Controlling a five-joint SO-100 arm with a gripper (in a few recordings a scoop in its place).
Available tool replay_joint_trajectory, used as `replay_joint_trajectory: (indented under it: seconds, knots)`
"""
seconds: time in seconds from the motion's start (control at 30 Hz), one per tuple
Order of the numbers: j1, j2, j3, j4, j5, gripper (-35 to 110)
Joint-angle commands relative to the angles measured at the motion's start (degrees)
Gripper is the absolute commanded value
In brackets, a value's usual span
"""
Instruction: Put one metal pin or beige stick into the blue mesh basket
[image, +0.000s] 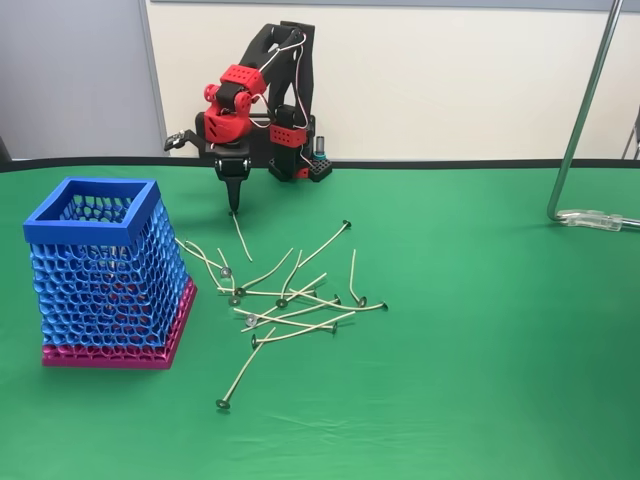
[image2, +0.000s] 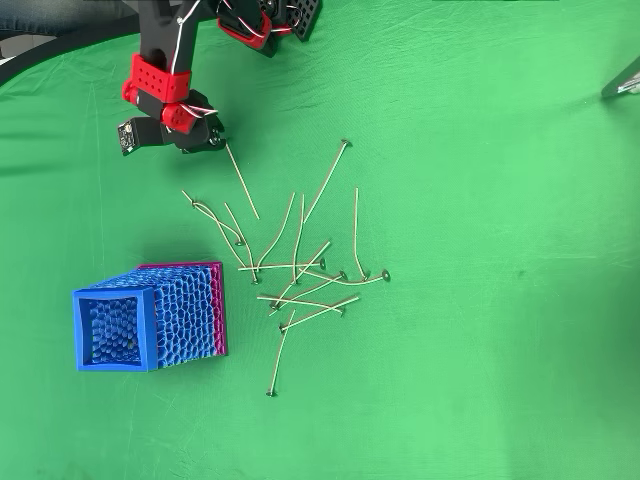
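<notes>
- The black-and-red robot arm's gripper (image: 235, 200) hangs in the upper left of the fixed view, fingers pointing down and slightly open at the far end of a thin, slightly curved beige stick (image: 240, 235).
- In the overhead view that stick (image2: 243, 182) slants from the gripper (image2: 212, 140) toward the scattered pile of matching sticks (image2: 300, 270); it lies on the green cloth-covered desk (image2: 480, 200).
- The tall square blue mesh basket (image: 92, 226) with a magenta base stands at the left, apart from the pile.
- The stick looks very light, slender and somewhat springy, likely to swing or slip; a grip nearer mid-length would probably steady it.
</notes>
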Motion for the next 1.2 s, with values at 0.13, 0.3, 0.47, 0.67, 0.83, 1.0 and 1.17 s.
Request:
replay_joint_trajectory:
  seconds: [0.13,0.3,0.47,0.67,0.83,1.0,1.17]
  knots:
    - [1.0,-0.9,-1.6,-1.0,-1.0,13]
    - [1.4,-1.3,-1.8,-2.0,-1.0,13]
    - [2.2,-2.0,-2.2,-2.5,-1.4,13]
    - [2.8,-2.8,-3.1,-2.5,-1.6,13]
    - [3.2,-3.3,-3.3,-2.5,-2.1,12]
    - [3.3,-3.7,-3.0,-2.6,-2.7,10]
    - [3.4,-3.8,-2.9,-2.7,-3.0,10]
